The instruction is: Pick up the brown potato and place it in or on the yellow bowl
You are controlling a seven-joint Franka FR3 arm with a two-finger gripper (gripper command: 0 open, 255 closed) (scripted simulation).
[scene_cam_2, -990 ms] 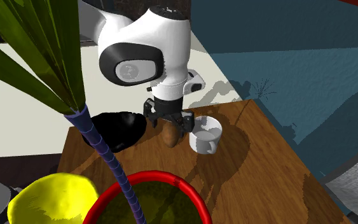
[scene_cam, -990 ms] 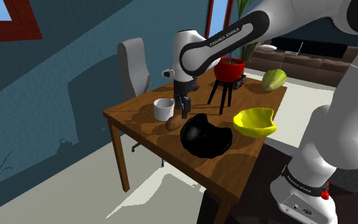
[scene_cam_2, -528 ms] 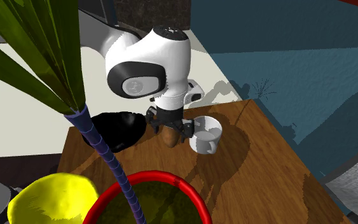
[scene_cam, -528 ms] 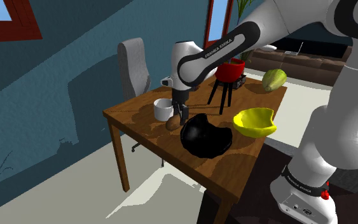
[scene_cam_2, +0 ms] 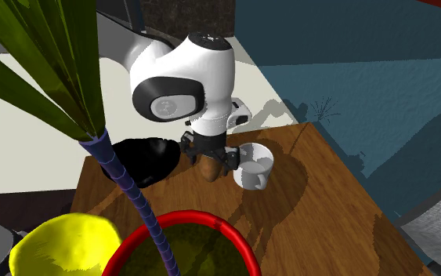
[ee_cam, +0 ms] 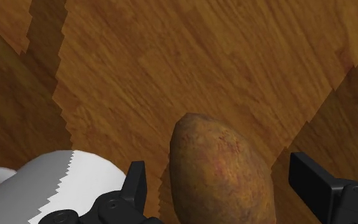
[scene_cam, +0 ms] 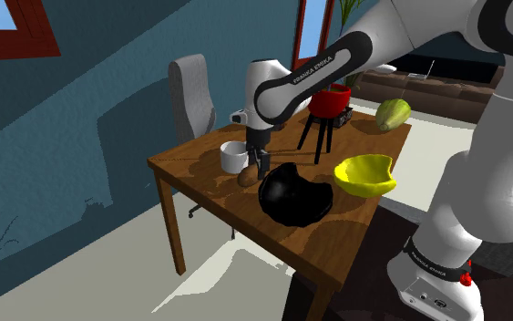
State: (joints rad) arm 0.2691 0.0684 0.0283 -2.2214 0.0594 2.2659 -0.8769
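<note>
Grained wooden table (ee_cam: 203, 57) bears a rough oval potato (ee_cam: 222, 172).

i record my black fingers (ee_cam: 136, 181), a mottled brown potato (ee_cam: 222, 172) with darker specks, a table (ee_cam: 171, 63) of streaked orange-brown grain, a white mug (ee_cam: 75, 184), a yellow bowl (scene_cam: 365, 175), a black bowl (scene_cam: 291, 196), a red pot (scene_cam: 327, 98).

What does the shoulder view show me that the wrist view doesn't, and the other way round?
Shoulder view: the yellow bowl, black bowl, chair and the arm reaching over. Wrist view: the open jaws standing either side of the potato, with clear gaps, not touching it. Shared: potato, white mug, wooden table.
</note>
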